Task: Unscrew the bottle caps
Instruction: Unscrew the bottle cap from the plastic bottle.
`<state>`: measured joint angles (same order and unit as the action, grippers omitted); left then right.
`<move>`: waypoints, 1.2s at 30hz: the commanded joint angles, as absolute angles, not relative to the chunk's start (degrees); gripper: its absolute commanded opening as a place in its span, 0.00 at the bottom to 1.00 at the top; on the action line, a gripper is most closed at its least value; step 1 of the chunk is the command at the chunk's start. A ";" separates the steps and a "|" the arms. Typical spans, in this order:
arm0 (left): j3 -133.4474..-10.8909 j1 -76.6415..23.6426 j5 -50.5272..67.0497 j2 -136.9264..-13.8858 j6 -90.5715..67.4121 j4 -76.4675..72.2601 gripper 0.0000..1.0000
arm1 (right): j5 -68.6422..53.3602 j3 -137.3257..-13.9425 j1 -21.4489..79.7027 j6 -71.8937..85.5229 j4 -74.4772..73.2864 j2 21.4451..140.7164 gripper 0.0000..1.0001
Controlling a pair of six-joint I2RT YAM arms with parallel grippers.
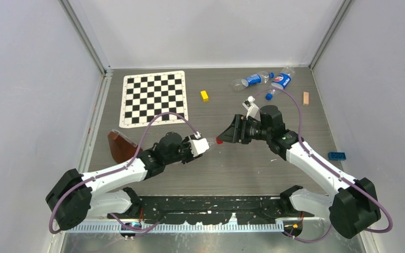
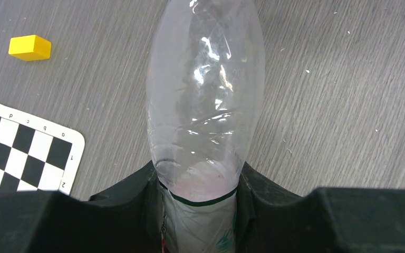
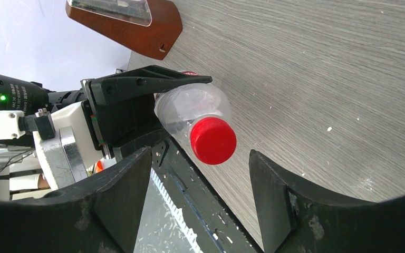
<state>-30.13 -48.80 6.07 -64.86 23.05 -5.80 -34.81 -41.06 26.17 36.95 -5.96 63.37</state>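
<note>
My left gripper (image 1: 204, 144) is shut on the clear bottle with the red-and-white label (image 2: 205, 95) and holds it level above the table, its fingers (image 2: 129, 211) clamped on the labelled body. The bottle's red cap (image 1: 219, 141) is on and points at my right gripper (image 1: 228, 135). In the right wrist view the red cap (image 3: 213, 140) sits just ahead of the open gripper (image 3: 200, 155), in line with the gap and untouched. Two blue-label bottles (image 1: 253, 80) (image 1: 282, 80) lie at the back right. Their blue caps are on.
A chessboard mat (image 1: 154, 98) lies at the back left, with a yellow block (image 1: 204, 95) beside it. A brown wooden piece (image 1: 121, 146) is by the left arm. A blue brick (image 1: 337, 156) and a small wooden block (image 1: 306, 98) are on the right.
</note>
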 commanded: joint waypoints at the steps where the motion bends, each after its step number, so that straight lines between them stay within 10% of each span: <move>1: -30.15 -49.19 6.08 -63.50 23.82 -8.93 0.05 | -36.97 -43.26 26.08 36.25 -5.60 62.05 0.73; 19: -27.48 -49.57 8.76 -61.79 23.83 -13.67 0.07 | -41.21 -42.14 26.02 36.19 1.55 68.80 0.28; 26: -27.18 -49.57 9.32 -62.70 19.68 -16.89 0.47 | -43.90 -41.30 26.02 35.05 2.96 68.74 0.13; 36: -29.50 -49.57 9.75 -65.50 16.42 -17.26 0.53 | -41.80 -41.60 26.04 33.87 1.75 69.08 0.12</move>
